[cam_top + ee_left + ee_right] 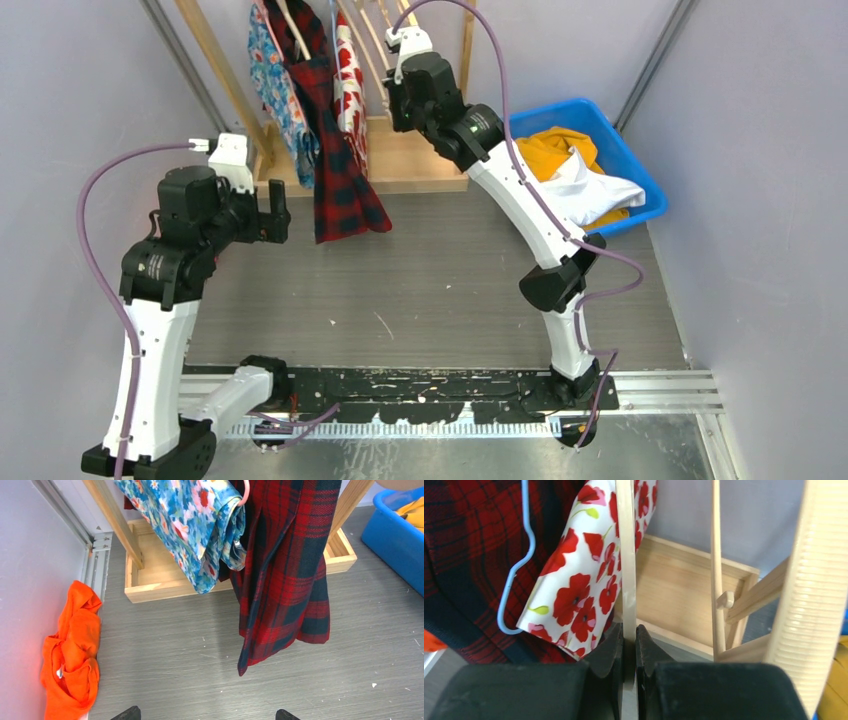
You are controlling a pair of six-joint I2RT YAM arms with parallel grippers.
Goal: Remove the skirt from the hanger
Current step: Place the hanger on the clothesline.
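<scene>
Far left: an orange cloth [70, 650] lies crumpled on the floor against the wall, well apart from the hanging clothes
Left gripper [272, 213]: fingers spread wide and holding nothing; it hovers just left of the lower part of the hanging clothes, touching none of them
Blue floral garment [195, 525]: hangs at the left of the group, bunched up, with a pink hook showing at its top
Red plaid garment [285, 580]: hangs full length in the middle of the group with its hem clear of the floor; a blue wire hanger [516, 575] shows against it in the right wrist view
Poppy-print garment [579, 580]: hangs just right of the plaid, apart from the cream bar
Right gripper [629, 635]: fingers nearly together, pinching a thin cream bar [626, 555]; it looks like a hanger arm, and it carries no garment
Wooden rack [410, 165]: its tray-like base sits under the clothes, with pale slats rising behind
Blue bin [615, 140]: at the far right, holding yellow and white clothes
Progress: late – the hanger in the right gripper is already bare and no cloth is gripped
Left to do: set the bare hanger on the rack and let go of it
</scene>
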